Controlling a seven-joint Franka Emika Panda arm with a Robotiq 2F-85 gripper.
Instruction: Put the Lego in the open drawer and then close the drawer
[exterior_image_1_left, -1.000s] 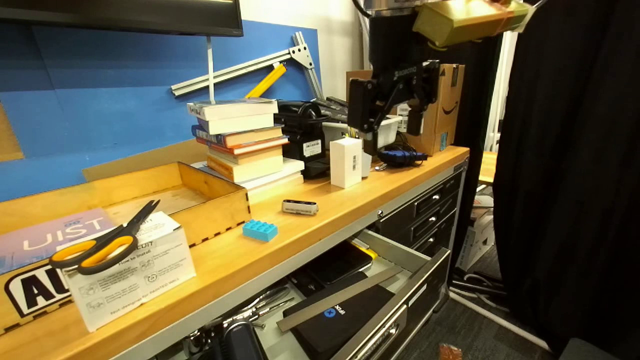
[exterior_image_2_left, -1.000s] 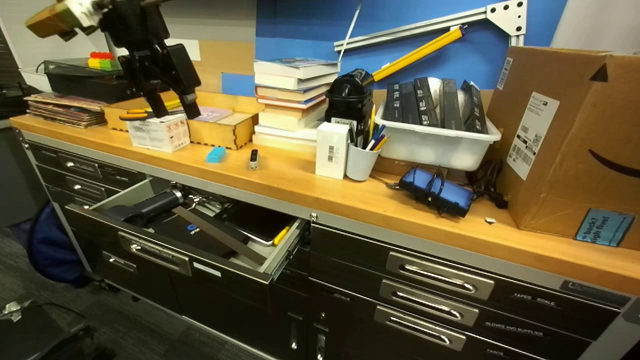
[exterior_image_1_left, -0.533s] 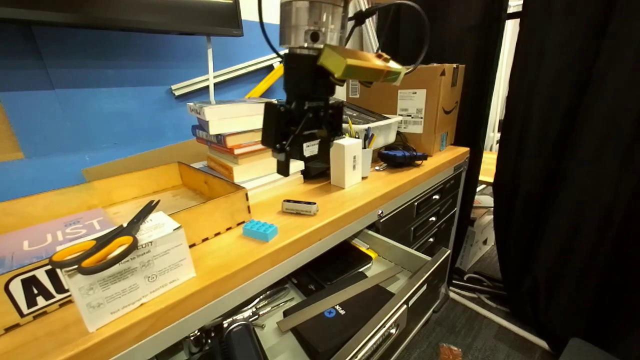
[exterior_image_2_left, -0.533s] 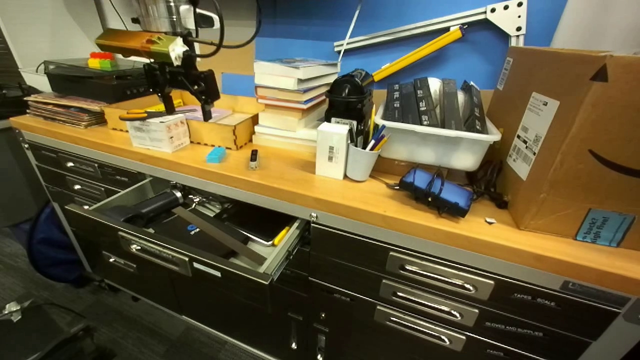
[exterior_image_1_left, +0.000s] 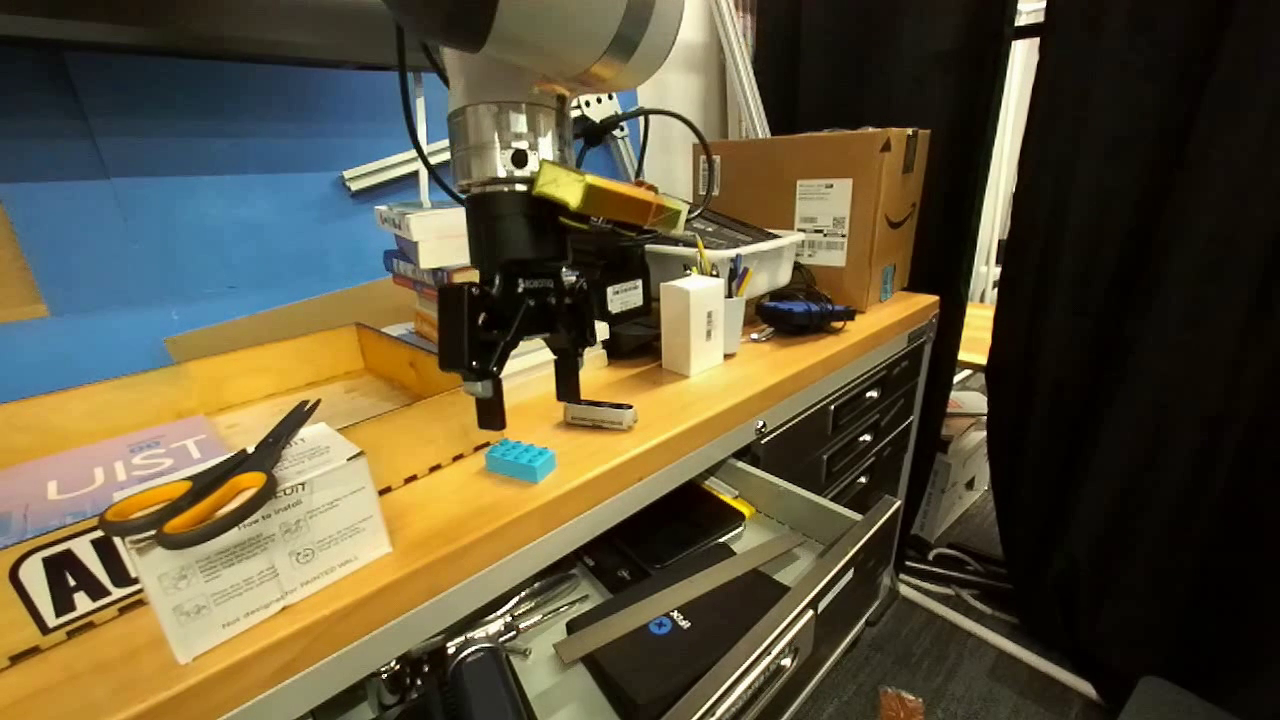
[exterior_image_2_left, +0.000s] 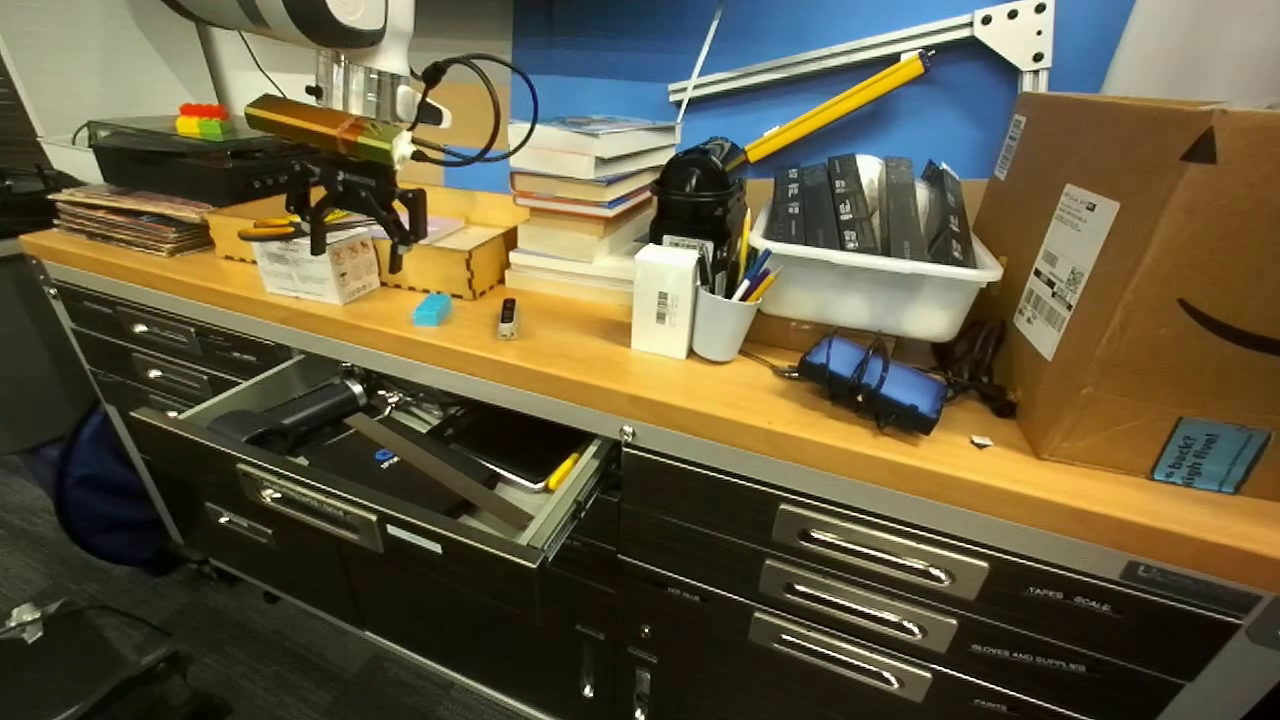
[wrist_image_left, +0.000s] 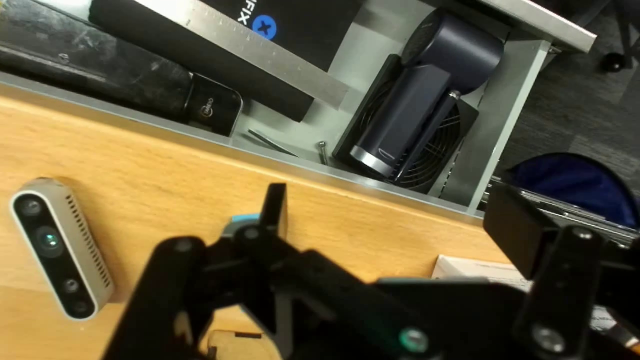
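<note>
The Lego (exterior_image_1_left: 520, 461), a light-blue brick, lies on the wooden bench top near its front edge, and also shows in an exterior view (exterior_image_2_left: 432, 310). In the wrist view only a sliver of the Lego (wrist_image_left: 244, 217) shows; a finger hides the rest. My gripper (exterior_image_1_left: 529, 402) is open and empty above the bench near the Lego, fingers pointing down; it also shows in an exterior view (exterior_image_2_left: 357, 255) and the wrist view (wrist_image_left: 395, 215). The drawer (exterior_image_2_left: 470, 553) is pulled open below the bench edge; its side wall shows in the wrist view (wrist_image_left: 505, 125).
A small white-and-black camera bar (exterior_image_1_left: 600, 415) lies beside the Lego. A white box (exterior_image_1_left: 270, 560) with scissors (exterior_image_1_left: 215, 495) on top and a wooden tray (exterior_image_1_left: 430, 440) are near it. Books (exterior_image_2_left: 590, 210) and a white upright box (exterior_image_2_left: 663, 302) stand further along. The drawer holds tools.
My gripper has come down and across the bench, closer to the Lego, staying open. The Lego and the drawer have not moved.
</note>
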